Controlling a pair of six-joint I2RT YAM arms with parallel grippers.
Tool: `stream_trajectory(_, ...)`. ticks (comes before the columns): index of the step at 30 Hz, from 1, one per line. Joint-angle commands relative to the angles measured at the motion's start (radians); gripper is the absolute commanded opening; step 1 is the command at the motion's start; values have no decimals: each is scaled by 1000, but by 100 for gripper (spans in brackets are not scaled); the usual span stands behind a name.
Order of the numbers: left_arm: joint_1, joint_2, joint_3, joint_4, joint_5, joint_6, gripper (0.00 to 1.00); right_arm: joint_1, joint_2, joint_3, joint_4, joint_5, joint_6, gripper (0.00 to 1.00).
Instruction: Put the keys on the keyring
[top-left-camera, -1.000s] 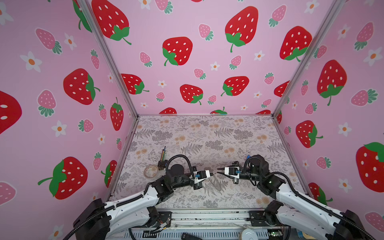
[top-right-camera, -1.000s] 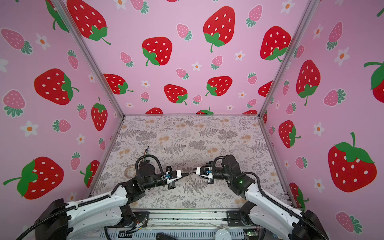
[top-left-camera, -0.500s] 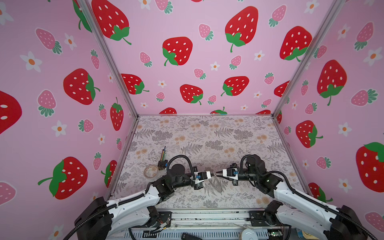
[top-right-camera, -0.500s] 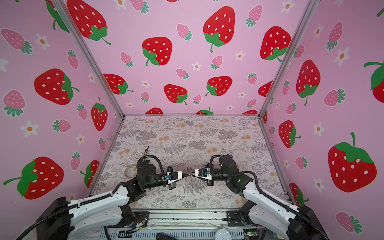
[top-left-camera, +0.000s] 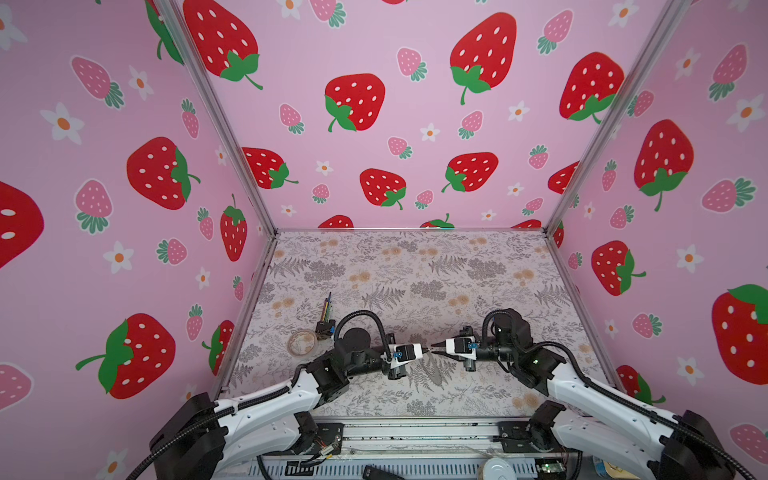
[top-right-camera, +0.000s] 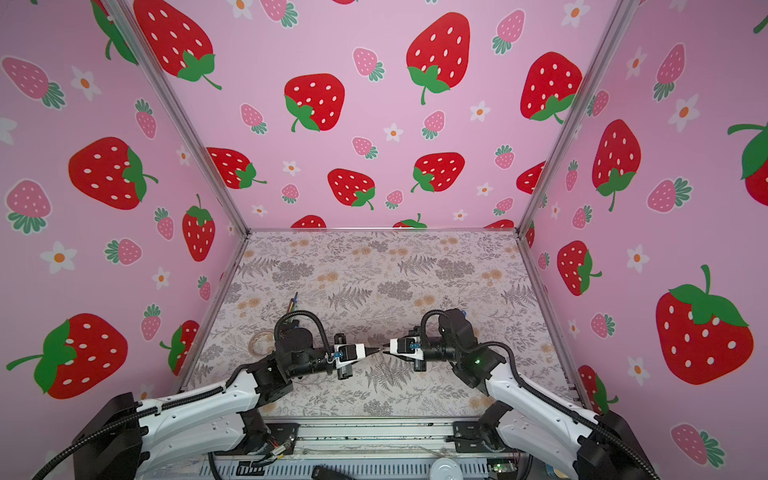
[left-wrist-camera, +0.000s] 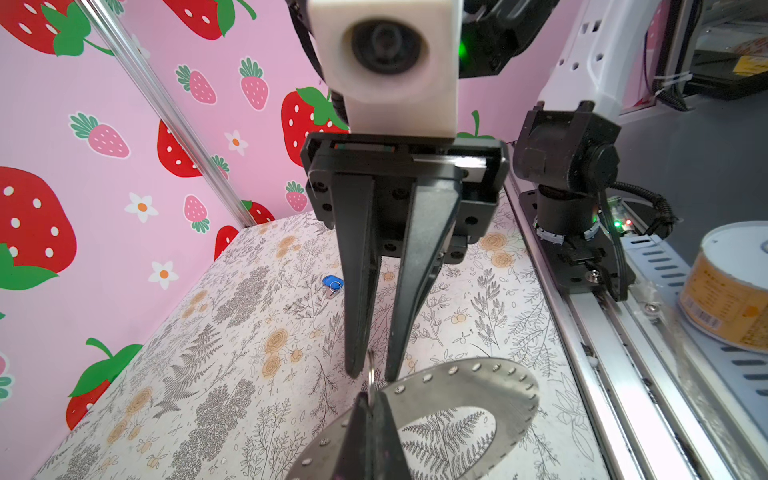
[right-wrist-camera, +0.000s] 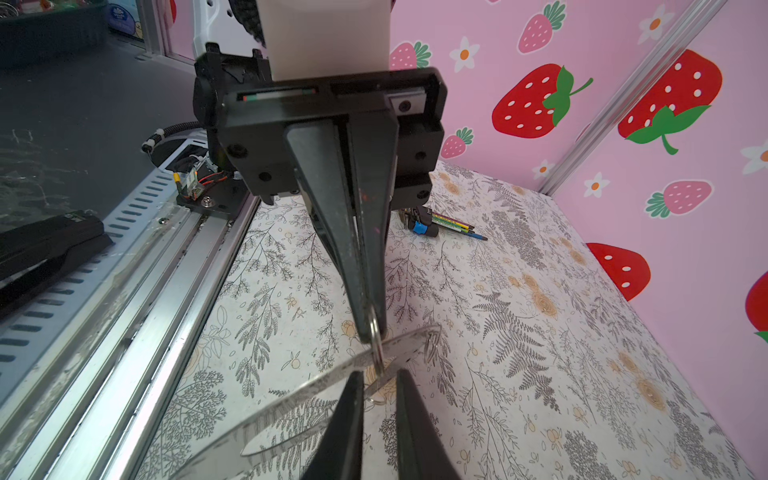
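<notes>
Keyring (left-wrist-camera: 498, 390), the flat dark grey disc with pale holes round its rim, sits at the lower middle of the left wrist view. It is tilted, and its foreshortened oval runs from lower left to upper right; whether its low edge rests on the bench (left-wrist-camera: 208, 374) I cannot tell. At its near rim a small silver loop (right-wrist-camera: 376, 338) stands on edge, and the left pincer (left-wrist-camera: 370, 401) is clamped tight on that loop. The right pincer (left-wrist-camera: 371, 370) has closed in from the right over the last second, so in both top views the two tips now meet at the lower middle. Its jaws stand slightly apart, straddling the loop without visibly pinching it. That reads as the ring being readied for threading, not the threading itself. The keys (left-wrist-camera: 331, 282), a blue oval tag, lie loose on the bench right of centre, well apart from both pincers. The tag's long axis seems to slant from upper left to lower right, metal end toward the pincers.
</notes>
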Motion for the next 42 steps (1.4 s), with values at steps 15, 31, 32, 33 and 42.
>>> stream_trajectory(15,-8,-1,46,-7,6,40,0,11,24,42,23,-45,9,4)
stream_trajectory(31,-12,-168,95,-344,-186,232,39,11,48,149,-278,124,-54,0)
stream_trajectory(32,-14,-178,87,-337,-192,232,38,11,60,164,-299,135,-49,0)
stream_trajectory(33,-19,-185,83,-329,-197,231,38,11,74,178,-322,144,-43,0)
stream_trajectory(42,-79,-120,97,-289,-256,243,34,18,133,259,-429,184,-5,0)
